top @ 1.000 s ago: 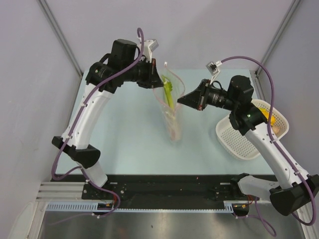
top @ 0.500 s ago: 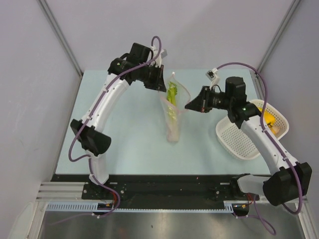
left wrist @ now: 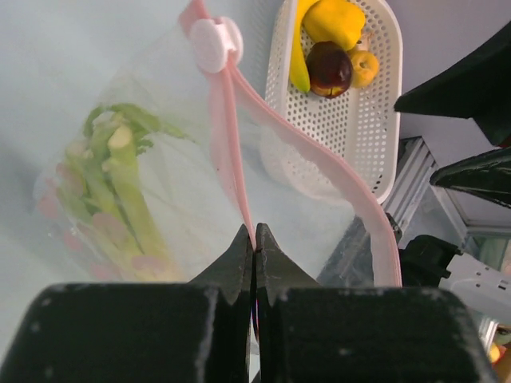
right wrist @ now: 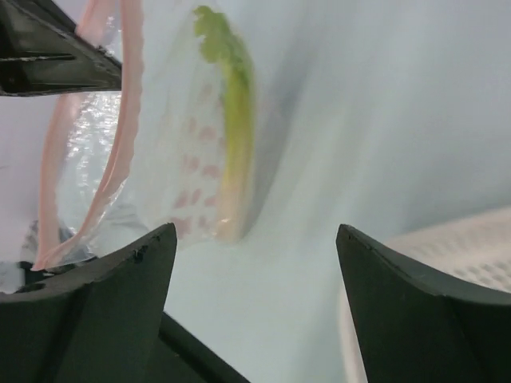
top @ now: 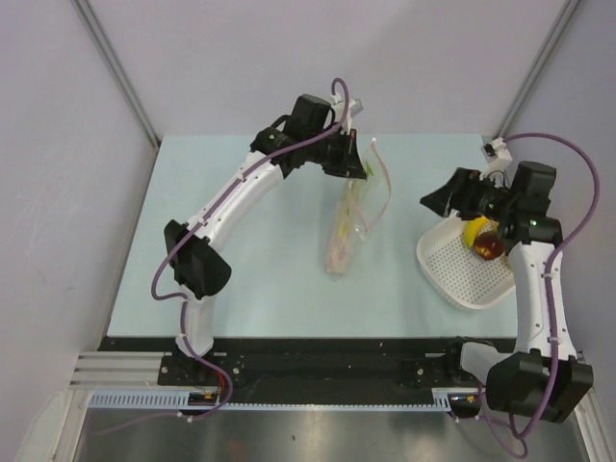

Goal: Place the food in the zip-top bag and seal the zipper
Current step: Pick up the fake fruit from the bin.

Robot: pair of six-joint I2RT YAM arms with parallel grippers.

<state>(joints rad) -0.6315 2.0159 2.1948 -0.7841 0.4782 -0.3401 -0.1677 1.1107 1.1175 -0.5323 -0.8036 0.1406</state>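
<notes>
- Pinches the zipper [left wrist: 229,152] of the zip-top bag [top: 351,226] in the clenched left end effector [left wrist: 254,246] (leek [left wrist: 120,183] inside), bag's bottom on the table [top: 241,241].
- Holds the right end effector [right wrist: 254,239] released beside the basket [top: 452,274] with the banana [left wrist: 297,72].

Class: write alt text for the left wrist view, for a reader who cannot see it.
The shut left tool pinches the pink zipper of a clear bag holding a leek. Behind, a white basket holds a banana, a dark red fruit and other yellow fruit.
</notes>
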